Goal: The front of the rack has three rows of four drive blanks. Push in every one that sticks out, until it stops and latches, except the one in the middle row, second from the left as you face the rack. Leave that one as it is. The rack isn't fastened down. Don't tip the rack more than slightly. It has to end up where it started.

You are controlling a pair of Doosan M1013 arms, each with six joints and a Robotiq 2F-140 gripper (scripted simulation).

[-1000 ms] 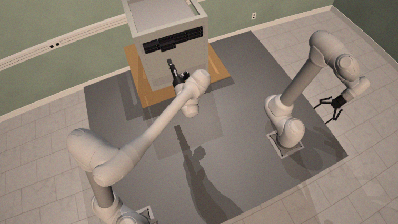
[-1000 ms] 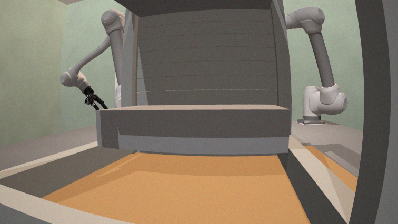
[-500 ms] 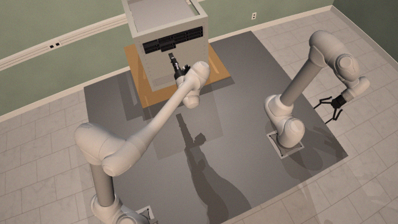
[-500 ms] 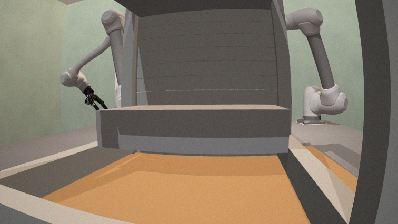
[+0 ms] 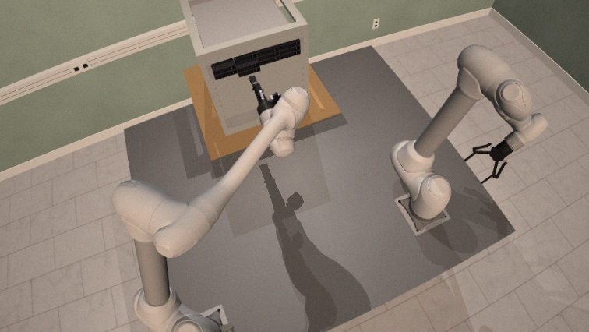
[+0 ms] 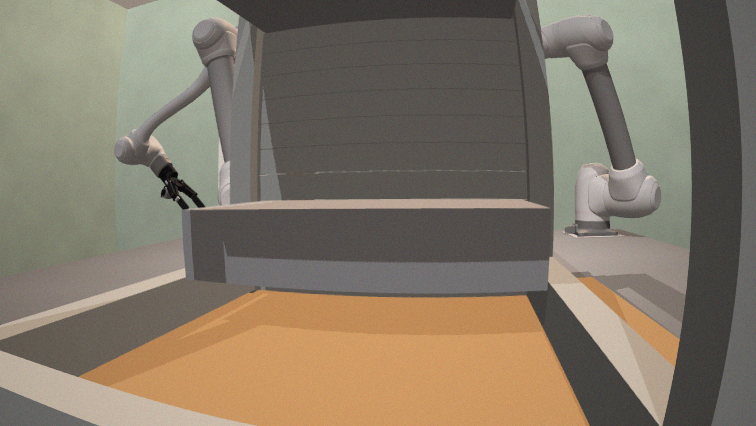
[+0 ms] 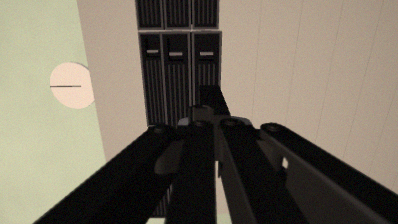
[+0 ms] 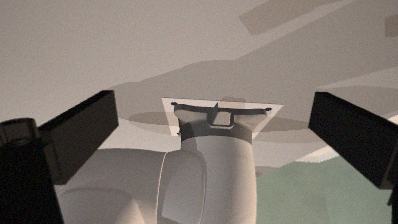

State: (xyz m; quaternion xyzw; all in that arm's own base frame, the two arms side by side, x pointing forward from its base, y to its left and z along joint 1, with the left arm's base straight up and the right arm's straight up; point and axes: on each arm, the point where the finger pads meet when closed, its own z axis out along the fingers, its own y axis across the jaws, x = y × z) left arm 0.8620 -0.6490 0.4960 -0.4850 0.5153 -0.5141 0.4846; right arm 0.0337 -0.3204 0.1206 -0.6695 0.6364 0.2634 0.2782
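Left gripper clenched, nothing held, just below the drive blanks on the rack front. Right gripper spread, well right of the rack. Step looks like lining up on a protruding lower-row blank, second from left. Next: straight, gentle push to latch, sparing the middle-row one above.

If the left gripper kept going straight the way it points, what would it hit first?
Probably the black drive blanks high on the rack's front, though the gap to the left gripper is unclear.
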